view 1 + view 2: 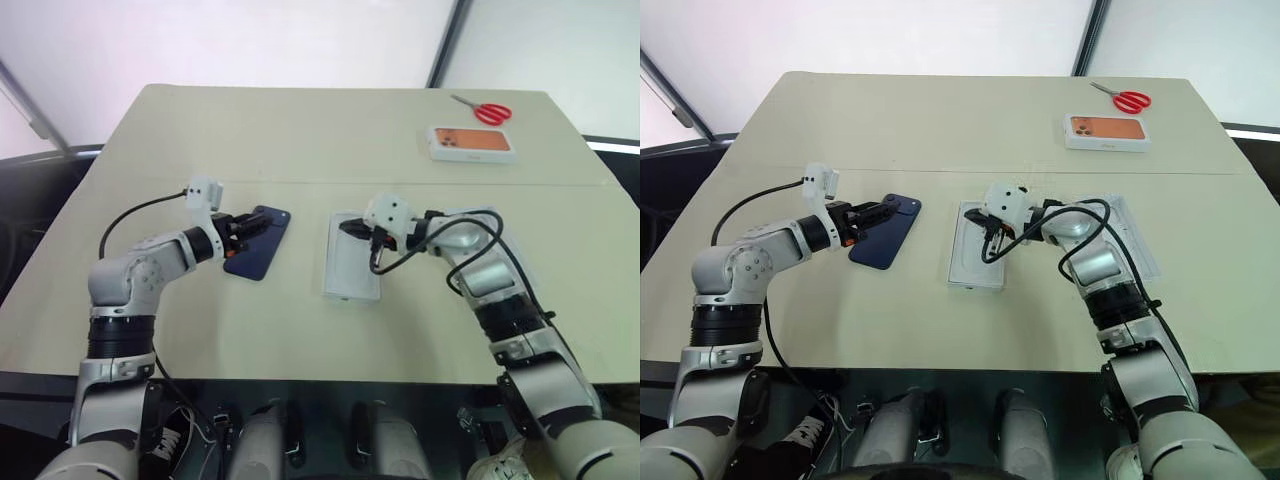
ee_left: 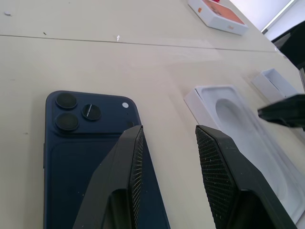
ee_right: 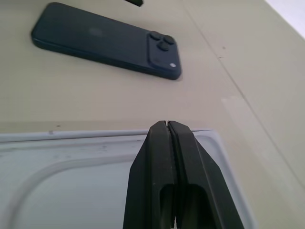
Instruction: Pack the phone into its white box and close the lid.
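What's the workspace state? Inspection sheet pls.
Surface: beige table, flat.
Job's things: phone lying flat, cameras up; white recessed box beside the phone; pale shallow tray partly under the right arm.
Clutter: orange-picture box and red scissors at the far edge.
Grippers: left claw open over the phone; right claw shut over the white box.
Cables: black cable loops on both forearms.
Surroundings: pale walls.

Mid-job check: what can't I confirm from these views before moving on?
- Left wrist view: whether the left gripper touches the phone; its open fingers cover the phone's near part.
- Right wrist view: whether the shut right gripper touches the white recessed box; the fingers hide that spot.
- Right eye view: whether the white piece behind the right forearm is the lid; the arm covers it.
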